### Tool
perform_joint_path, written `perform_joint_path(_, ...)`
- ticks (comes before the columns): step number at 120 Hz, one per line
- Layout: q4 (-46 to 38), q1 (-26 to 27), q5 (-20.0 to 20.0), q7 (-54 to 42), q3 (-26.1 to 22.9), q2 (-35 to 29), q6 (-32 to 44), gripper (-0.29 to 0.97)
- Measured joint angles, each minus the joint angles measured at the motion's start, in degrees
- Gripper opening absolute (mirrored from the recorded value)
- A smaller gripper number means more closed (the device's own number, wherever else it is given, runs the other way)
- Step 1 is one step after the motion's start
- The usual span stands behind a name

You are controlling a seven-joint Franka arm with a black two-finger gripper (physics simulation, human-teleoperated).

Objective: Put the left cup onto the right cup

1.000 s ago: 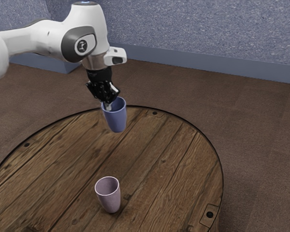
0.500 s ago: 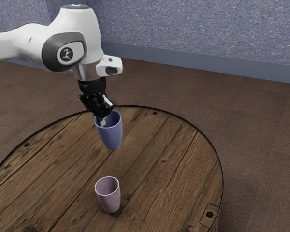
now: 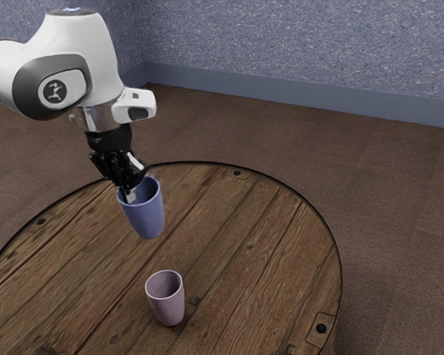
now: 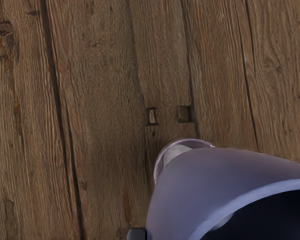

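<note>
Gripper (image 3: 132, 189) clenched on the rim of the blue cup (image 3: 143, 211), with one finger inside the mouth and the other against the outer wall. It hangs from the white arm (image 3: 52, 70), which comes in from the exterior view's left. The blue cup is held in the air above the table (image 3: 266, 244), touching nothing else. It is tilted, with its mouth turned up toward the far left and its base pointing down toward the near side.

The lilac cup (image 3: 166, 296) stands upright on the planks, mouth up. It is nearer to the camera than the blue cup and slightly to the exterior view's right of it. The two cups are apart, with bare wood between them.

In the wrist view the blue cup (image 4: 225, 185) sits just under the hand. Beyond it the table (image 4: 90, 100) shows dark gaps between its planks and two small square fittings (image 4: 152, 116) side by side.

The round table stands on a brown floor (image 3: 370, 170) before a grey-blue wall (image 3: 318, 37).
</note>
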State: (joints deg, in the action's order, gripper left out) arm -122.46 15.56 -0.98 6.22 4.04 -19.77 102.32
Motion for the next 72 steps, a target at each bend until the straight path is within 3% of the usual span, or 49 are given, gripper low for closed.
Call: perform_joint_path(72,-8.99,0.97,0.77,3.53,0.06,2.71,7.61,-0.11)
